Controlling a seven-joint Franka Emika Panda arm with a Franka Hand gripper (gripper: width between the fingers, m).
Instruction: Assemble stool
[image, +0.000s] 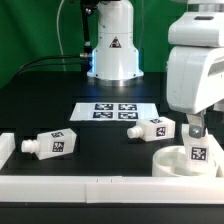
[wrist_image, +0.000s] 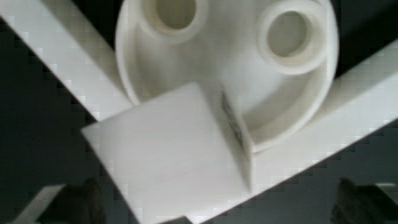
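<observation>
Partly, leg (wrist_image: 169, 150) hides seat (wrist_image: 214, 60); fingers (wrist_image: 50, 205) blurred, cropped.

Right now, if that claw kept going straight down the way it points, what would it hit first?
Probably the blocky white leg standing on the round seat: the open claw hangs just above it. The jaws may pass either side of it; depth is hard to judge.

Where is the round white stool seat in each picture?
Exterior view: the round white plastic disc seat sits low at the exterior view's right.
Wrist view: the seat fills much of the picture, behind a stubby white blocky leg.
Shared landmark: that leg, upright on the seat.
</observation>
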